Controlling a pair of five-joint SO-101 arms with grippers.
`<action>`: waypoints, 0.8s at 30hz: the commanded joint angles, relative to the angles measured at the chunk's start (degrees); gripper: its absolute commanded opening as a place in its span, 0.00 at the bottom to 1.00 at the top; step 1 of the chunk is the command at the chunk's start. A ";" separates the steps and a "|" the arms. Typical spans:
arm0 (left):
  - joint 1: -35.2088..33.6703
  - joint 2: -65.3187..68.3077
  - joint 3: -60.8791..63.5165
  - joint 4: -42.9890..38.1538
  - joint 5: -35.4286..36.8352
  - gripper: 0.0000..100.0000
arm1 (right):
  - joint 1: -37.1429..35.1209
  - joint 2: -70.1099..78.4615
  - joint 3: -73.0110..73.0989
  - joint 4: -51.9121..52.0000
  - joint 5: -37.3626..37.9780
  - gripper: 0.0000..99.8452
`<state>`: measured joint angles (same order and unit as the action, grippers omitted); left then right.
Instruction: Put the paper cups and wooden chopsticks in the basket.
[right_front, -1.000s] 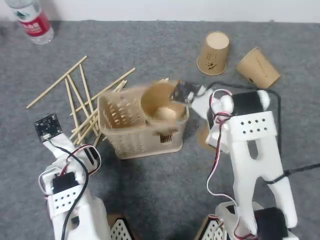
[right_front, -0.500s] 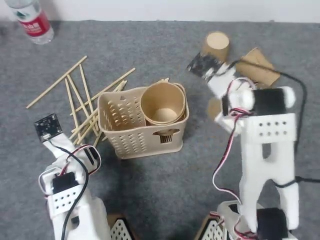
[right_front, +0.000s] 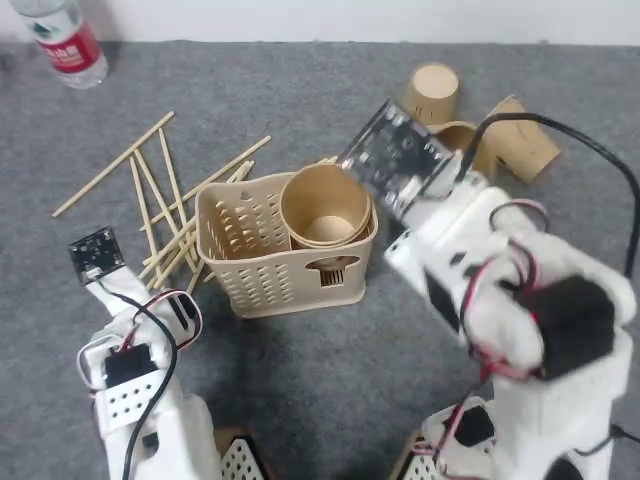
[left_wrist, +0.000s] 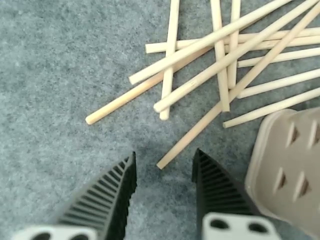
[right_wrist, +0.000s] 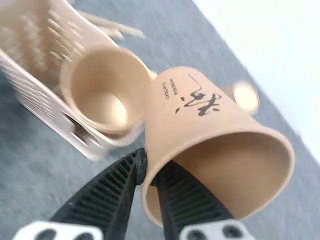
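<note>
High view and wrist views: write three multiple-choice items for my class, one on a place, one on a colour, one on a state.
1. Where do the chopsticks lie?
A on the grey mat beside the basket
B inside the basket
C on a shelf

2. What colour is the label of the bottle?
A blue
B green
C red

3. What state is the right claw in?
A open and empty
B shut on the wall of a paper cup
C shut on a chopstick

Answers: 1 A, the sticks lie loose on the mat. 2 C, the label shows red. 3 B, the right wrist view shows it pinching the cup's wall.
</note>
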<state>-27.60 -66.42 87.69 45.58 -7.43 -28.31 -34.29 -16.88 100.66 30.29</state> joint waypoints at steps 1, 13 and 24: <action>0.35 -0.62 -0.40 -1.23 0.09 0.17 | -5.32 -1.45 -4.66 2.24 -2.11 0.01; 0.35 -0.62 -0.40 -1.23 0.09 0.17 | -12.44 6.73 4.66 2.24 1.76 0.01; 0.35 -0.62 -0.40 -1.32 0.18 0.17 | -17.27 15.08 1.14 1.71 1.41 0.17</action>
<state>-27.60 -66.42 87.69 45.58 -7.43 -44.75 -19.43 -12.57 100.66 31.16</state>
